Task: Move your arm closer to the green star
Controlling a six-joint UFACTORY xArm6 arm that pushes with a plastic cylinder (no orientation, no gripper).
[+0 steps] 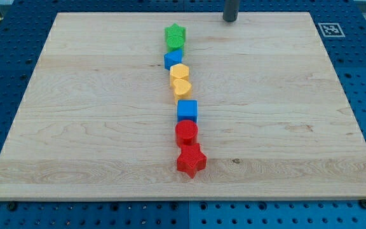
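Observation:
The green star [175,32] lies near the top edge of the wooden board [75,114], at the head of a line of blocks. A second green block [175,44] touches it from below. My tip [230,20] is at the board's top edge, to the right of the green star and slightly above it, with a clear gap between them. It touches no block.
The line runs down the board's middle: a blue block [173,60], a yellow block [179,71], a yellow heart [181,88], a blue cube [187,111], a red cylinder [186,132], a red star [191,160]. A fiducial tag [328,29] is outside the top right corner.

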